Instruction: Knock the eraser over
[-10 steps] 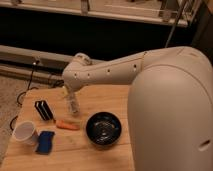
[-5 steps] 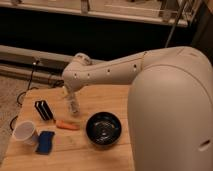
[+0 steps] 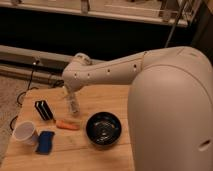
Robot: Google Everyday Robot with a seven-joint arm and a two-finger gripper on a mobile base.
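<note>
Spread, empty end effector (image 3: 73, 106) hangs at three o'clock of the upright eraser (image 3: 43, 110), likely light and stiff; nudge its top.

Setting: reads as a robotics test room or lab.

Evidence:
- A plain pale wooden surface (image 3: 85, 156) stands on a speckled carpet floor (image 3: 10, 102).
- A black cable (image 3: 31, 80) trails loose down to the floor at the left.
- A long grey rail (image 3: 30, 53) runs along the foot of a dark back wall.
- Light framing (image 3: 125, 14) crosses the top.
- A white robot arm (image 3: 110, 67) reaches over the surface, its pincer (image 3: 73, 106) hanging well above the wood, fingers apart.
</note>
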